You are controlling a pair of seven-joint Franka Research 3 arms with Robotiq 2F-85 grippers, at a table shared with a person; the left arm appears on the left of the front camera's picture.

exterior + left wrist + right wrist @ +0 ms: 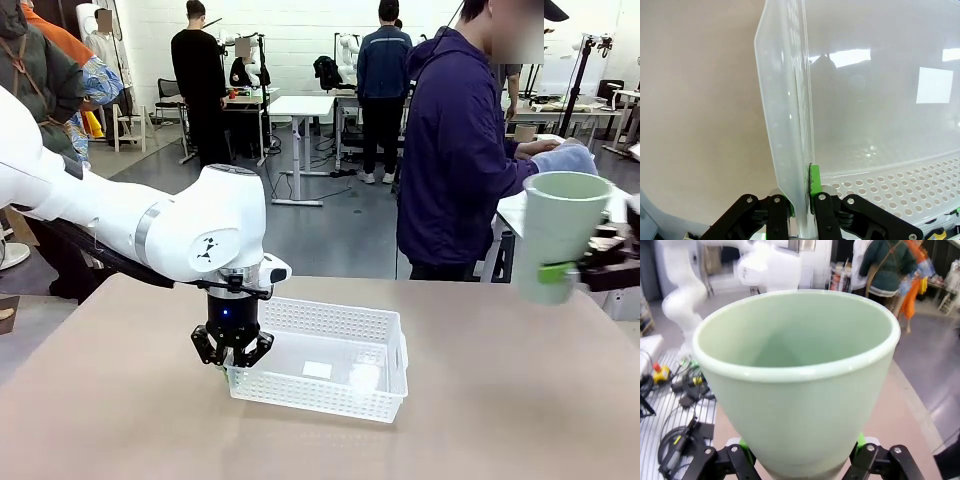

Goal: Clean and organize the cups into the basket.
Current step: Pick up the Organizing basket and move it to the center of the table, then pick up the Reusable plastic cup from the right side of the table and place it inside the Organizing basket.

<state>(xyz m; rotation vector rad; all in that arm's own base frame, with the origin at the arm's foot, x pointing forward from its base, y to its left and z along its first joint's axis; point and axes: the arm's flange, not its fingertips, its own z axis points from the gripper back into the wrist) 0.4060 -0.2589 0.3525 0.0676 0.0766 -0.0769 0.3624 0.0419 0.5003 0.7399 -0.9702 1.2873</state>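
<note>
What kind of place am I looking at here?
Probably a robotics lab or workshop: a white robot arm works at a table, people stand around white workbenches behind, and loose cables lie about.

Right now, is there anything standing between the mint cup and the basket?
Nothing visible does. The cup hangs in the right gripper; bare table lies between it and the basket. The left gripper clamps the basket's left wall, off that path.

Plain tan table (pixel 500 400), matte top. A white perforated basket (pixel 330 392) is sat flat on it, a bit left of centre.
</note>
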